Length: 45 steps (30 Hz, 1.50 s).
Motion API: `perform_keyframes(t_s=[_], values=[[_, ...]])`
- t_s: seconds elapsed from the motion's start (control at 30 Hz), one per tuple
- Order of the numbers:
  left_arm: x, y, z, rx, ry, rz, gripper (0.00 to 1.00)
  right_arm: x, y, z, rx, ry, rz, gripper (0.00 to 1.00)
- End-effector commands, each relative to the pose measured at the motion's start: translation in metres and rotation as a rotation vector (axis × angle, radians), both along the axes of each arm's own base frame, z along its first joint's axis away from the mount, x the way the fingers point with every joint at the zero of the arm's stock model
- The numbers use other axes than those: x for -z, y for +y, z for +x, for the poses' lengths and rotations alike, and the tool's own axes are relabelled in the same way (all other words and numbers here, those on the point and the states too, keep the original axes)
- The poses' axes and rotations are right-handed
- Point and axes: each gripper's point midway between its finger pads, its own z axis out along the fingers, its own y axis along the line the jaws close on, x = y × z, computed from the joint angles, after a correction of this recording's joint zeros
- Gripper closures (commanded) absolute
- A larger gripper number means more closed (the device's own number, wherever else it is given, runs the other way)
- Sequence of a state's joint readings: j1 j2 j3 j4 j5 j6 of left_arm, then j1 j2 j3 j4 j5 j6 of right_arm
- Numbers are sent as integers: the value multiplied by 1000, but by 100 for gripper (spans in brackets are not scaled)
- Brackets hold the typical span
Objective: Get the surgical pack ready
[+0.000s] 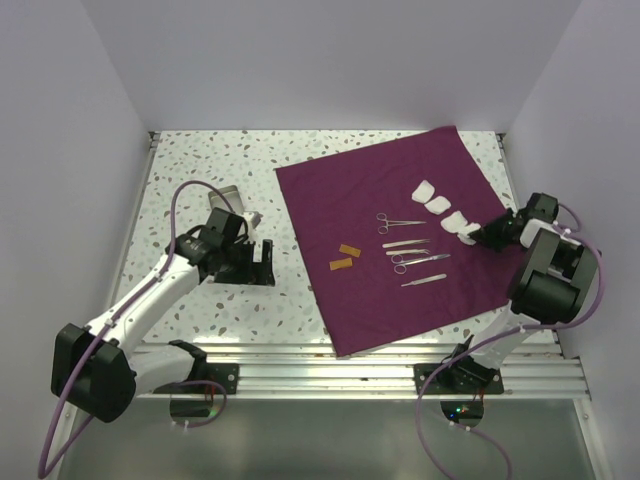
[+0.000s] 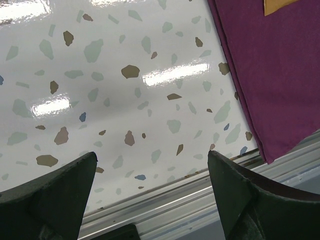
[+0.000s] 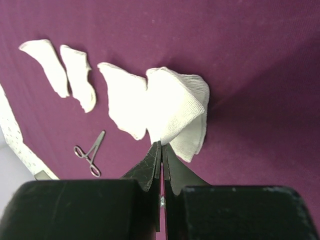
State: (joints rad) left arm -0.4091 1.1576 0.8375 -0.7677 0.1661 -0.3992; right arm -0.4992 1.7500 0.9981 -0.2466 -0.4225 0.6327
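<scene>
The plum-purple cloth [image 1: 400, 235] of the surgical pack lies spread flat on the table. On it are several white pads [image 1: 437, 205], several steel instruments [image 1: 405, 243] and two orange strips [image 1: 345, 257]. My right gripper [image 1: 478, 237] is shut at the nearest pad's edge; in the right wrist view the gripper [image 3: 161, 143] pinches a corner of that white pad [image 3: 177, 102], which bunches up. The left gripper [image 1: 262, 265] hangs open over bare table left of the cloth, its fingers [image 2: 60, 192] wide apart with nothing between them. A steel tray [image 1: 230, 192] shows partly behind the left arm.
An aluminium rail [image 1: 360, 365] runs along the near table edge, also seen as a rail [image 2: 200, 205] just below the left fingers. White walls close in the table on three sides. The cloth's edge [image 2: 280, 75] lies right of the left gripper.
</scene>
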Motion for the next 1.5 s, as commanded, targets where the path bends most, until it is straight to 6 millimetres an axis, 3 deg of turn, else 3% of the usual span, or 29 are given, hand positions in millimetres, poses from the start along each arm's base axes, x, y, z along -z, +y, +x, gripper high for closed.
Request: perform_keyframes(t_s=[0.0,0.27,0.63,0.9,0.93,0.97,1.03,1.07,1.17,1.27,1.47], values=[[-3,-1,6,31,-30,12,4,2,-5,2,-16,19,-23,100],[-3,-1,6,32,-27,10,4,7,-6,0,-22,42,-29,100],[-2,-3,7,31,-26,4,4,-4,-15,2,-26,43,-60,100],[0,-4,4,34,-15,-5,4,9,-12,-5,-40,84,-41,100],[1,-4,4,34,-15,-5,4,9,-10,-6,-45,84,-38,96],[0,-5,4,34,-16,-6,4,10,-10,-7,-46,89,-37,82],[1,-5,4,34,-11,-8,4,8,-9,-10,-50,97,-41,65],[1,-5,3,35,-11,-9,4,6,-9,-12,-52,97,-46,62],[2,-5,2,35,-7,-10,4,-6,-13,-22,-41,108,-82,57],[2,-6,2,37,-7,-14,4,-2,-5,-34,-41,119,-53,56],[2,-8,1,39,2,-26,4,9,5,-24,11,58,32,54]])
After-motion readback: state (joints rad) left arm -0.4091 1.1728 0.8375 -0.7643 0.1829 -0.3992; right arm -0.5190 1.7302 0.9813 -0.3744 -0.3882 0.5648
